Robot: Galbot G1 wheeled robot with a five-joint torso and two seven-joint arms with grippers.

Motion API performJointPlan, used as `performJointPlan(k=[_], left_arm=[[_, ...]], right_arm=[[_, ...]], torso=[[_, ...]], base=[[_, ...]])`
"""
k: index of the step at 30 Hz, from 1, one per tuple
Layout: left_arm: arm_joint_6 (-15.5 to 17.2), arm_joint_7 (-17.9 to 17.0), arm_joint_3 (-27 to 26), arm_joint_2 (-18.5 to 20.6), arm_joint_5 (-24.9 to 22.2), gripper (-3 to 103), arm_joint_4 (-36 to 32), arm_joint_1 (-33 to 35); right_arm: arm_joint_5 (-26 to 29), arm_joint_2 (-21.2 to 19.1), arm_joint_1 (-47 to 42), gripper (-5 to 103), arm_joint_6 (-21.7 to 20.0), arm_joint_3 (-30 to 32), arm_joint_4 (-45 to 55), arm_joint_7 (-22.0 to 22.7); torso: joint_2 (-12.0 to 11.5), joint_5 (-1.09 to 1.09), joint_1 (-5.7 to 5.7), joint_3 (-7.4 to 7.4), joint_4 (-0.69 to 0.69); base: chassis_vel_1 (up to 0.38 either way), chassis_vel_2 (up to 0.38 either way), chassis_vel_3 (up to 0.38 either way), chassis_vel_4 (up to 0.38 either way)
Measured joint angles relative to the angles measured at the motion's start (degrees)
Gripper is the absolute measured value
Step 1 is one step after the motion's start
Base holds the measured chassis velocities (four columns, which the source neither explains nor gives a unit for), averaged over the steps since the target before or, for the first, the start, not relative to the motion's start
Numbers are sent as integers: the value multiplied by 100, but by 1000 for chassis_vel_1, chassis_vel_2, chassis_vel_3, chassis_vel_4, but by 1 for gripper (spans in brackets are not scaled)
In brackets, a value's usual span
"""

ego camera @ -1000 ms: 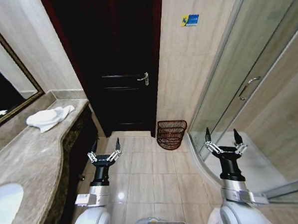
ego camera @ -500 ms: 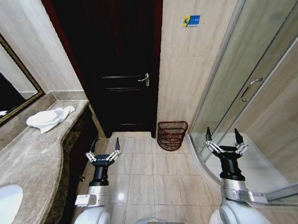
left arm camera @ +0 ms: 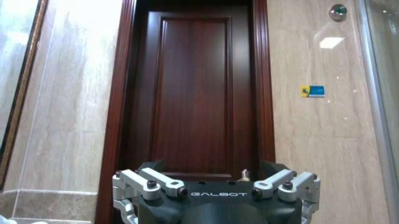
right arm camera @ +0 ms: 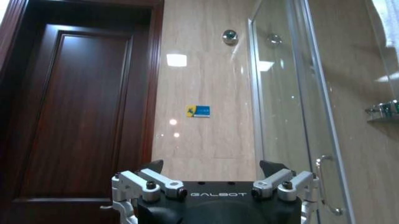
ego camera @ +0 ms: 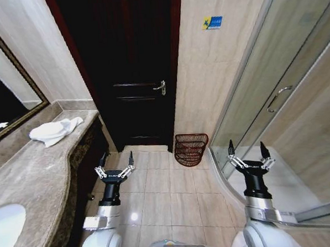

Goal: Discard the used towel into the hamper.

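On both end effector bodies, "GALBOT" lettering (left arm camera: 219,194)

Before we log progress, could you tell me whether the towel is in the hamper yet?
Not yet: the towel lies crumpled on the counter, apart from the hamper standing upright on the floor.

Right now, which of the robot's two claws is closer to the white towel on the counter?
The left. The left gripper hangs open over the floor just beside the counter, with the towel up and to its left. The right gripper, open too, is across the room by the shower door.
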Motion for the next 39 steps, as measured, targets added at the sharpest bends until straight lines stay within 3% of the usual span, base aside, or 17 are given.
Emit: performJointPlan(k=[8,13,26,39], left_arm=[[6,-20,-6,1,-14,100,10,-15],[72,-79,-3,-8,-29,100,14,-27],[125,-96,-10,-1,-16,100,20,-23],[140,-172,-19,-39,-16,100,32,-51]], right_arm=[[-58,-3,36,100,13,-12,-42,17],[-264,-3,164,100,232,30,-134,73],[-86,-12,118,100,239,-1,-130,-182],[-74,-1,82,100,239,-4,-76,-139]], torso=[[0,-1,0,0,0],[0,0,0,0,0],[0,0,-1,0,0],[-1,-1,2,1,0]], base=[[78,83,-87,-85],[9,7,-7,-10],[0,0,0,0],[-155,144,154,-155]])
